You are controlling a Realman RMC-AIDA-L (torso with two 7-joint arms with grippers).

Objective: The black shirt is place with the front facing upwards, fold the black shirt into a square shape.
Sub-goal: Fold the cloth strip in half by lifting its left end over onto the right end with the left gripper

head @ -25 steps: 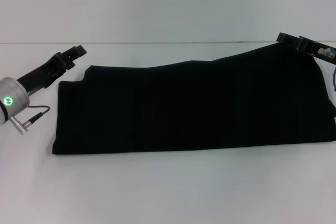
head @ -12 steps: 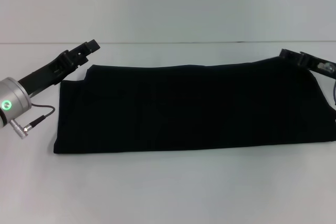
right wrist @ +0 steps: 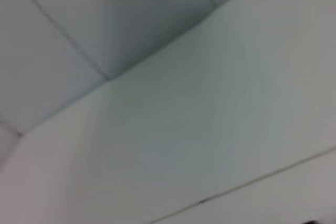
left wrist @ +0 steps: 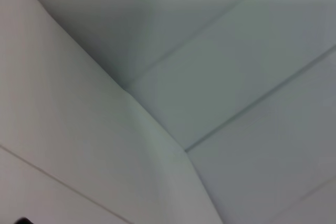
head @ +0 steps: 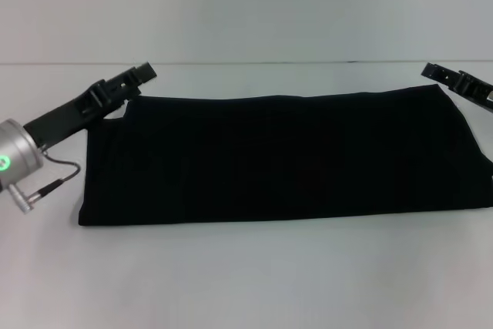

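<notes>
The black shirt (head: pixel 285 156) lies flat on the white table (head: pixel 246 275) as a long band folded lengthwise, running from left to right in the head view. My left gripper (head: pixel 143 75) hovers at the shirt's far left corner, just past its far edge. At the far right corner my right gripper (head: pixel 436 72) is a little beyond the cloth and does not appear to touch it. Neither wrist view shows the shirt or a gripper.
The table's far edge meets a pale wall (head: pixel 246 13) behind the shirt. White tabletop lies in front of the shirt. The shirt's right end reaches the edge of the head view. Both wrist views show only pale wall panels (left wrist: pixel 220 77).
The raised far right corner of the shirt has dropped and now lies flat. My right gripper moved right, away from it. My left gripper rose and moved to the far left corner.
</notes>
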